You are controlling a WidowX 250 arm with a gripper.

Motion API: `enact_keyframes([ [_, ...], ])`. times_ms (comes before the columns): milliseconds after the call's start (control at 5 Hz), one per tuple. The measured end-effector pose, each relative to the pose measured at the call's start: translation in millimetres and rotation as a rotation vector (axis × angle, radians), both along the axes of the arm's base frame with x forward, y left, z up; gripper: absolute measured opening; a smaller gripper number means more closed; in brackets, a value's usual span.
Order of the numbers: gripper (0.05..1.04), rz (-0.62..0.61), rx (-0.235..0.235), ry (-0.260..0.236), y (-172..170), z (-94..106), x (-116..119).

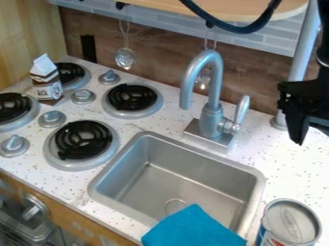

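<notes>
Right of faucet (210,101), end effector (312,134) hangs tips-down over counter (257,144), fingers spread apart.

Black arm (324,53); black angular claw (310,121), blocky up top, tapering below; thick dark cable (241,29), looped.

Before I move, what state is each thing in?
Gripper: at right, jaws apart
Carton: upright among the burners
Faucet: lever raised, no water running
Blue cloth: draped over the sink's near rim
Can: upright, lower right
Slotted spoon: hanging
</notes>
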State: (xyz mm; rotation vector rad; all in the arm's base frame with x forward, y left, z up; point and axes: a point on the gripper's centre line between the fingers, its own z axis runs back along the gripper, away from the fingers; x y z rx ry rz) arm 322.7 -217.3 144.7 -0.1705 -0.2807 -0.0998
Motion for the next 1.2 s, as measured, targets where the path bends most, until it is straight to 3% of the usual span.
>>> enact_keyframes([
  [400,0.997,0.008,0.062,0.076,10.2,-38.0,-15.0],
  [600,0.997,0.035,0.097,0.009,18.0,-30.6,-29.3],
  [800,0.997,0.042,0.098,-0.007,25.3,-30.5,-48.5],
  [1200,0.997,0.017,0.078,0.021,16.6,-51.8,-75.1],
])
